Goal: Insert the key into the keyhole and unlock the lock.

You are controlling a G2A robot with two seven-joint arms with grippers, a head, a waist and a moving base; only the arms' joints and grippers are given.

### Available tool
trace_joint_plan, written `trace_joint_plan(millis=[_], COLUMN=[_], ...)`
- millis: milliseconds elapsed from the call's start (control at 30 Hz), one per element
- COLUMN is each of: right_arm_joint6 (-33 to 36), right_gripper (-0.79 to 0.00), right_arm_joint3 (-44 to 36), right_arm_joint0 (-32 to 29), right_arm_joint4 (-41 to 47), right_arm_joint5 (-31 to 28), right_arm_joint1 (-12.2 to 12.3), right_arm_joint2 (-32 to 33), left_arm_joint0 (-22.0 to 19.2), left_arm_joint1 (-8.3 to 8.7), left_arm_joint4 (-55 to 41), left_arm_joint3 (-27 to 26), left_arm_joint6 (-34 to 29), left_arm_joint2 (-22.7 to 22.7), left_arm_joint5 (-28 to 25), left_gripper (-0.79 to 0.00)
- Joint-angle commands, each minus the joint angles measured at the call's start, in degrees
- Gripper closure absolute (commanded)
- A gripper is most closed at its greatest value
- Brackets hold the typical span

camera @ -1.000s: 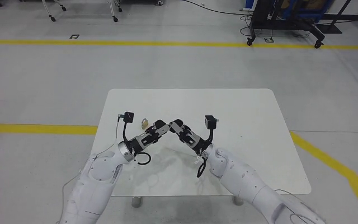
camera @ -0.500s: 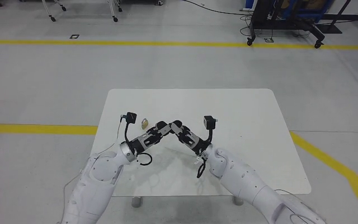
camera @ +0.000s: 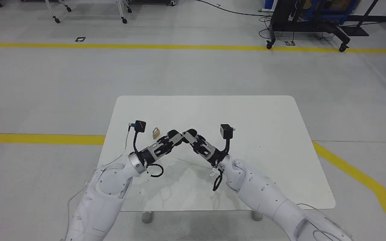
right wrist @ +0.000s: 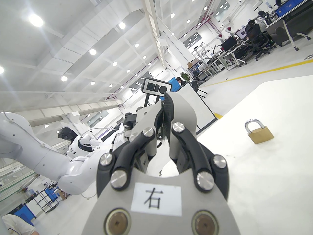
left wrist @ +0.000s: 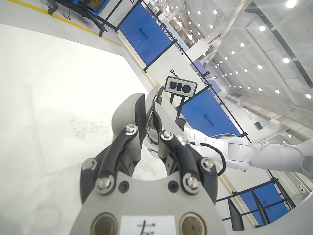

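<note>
A brass padlock with its shackle shut lies flat on the white table; the right wrist view has the padlock off to one side. Both grippers meet tip to tip above the table's middle. My right gripper is shut on a thin metal key. Facing it, my left gripper stands narrowly open, its pads on either side of the key. I cannot tell whether they touch it. The padlock is just beyond the left gripper, untouched.
Bare tabletop spreads right of the arms and along the far edge. Yellow floor lines run behind and beside the table. A black wheeled rack stands far back right, well away.
The left gripper has closed its fingers until only a narrow gap is left between them. The right gripper and the padlock have stayed put.
</note>
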Motion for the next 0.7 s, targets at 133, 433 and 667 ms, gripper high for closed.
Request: trace_joint_plan(millis=[133,433,667], right_arm_joint6=[0.0,-0.2,-0.5], right_gripper=[0.000,0.000,0.000], right_arm_joint3=[0.1,0.0,-0.1], right_arm_joint0=[0.0,0.0,0.0], right_arm_joint4=[0.1,0.2,0.1], right_arm_joint5=[0.0,0.0,0.0], right_arm_joint1=[0.0,0.1,0.2], right_arm_joint2=[0.0,-0.1,0.1], left_arm_joint0=[0.0,-0.4,-0.7], left_arm_joint1=[0.17,0.41,0.64], left_arm_joint4=[-0.7,-3.5,-4.1], left_arm_joint3=[0.2,0.6,0.8], left_arm_joint6=[0.0,-1.9,-3.1], left_arm_joint2=[-0.1,0.3,0.6], left_arm_joint5=[0.1,-0.2,-0.9], left_gripper=[0.000,-0.132,-0.142])
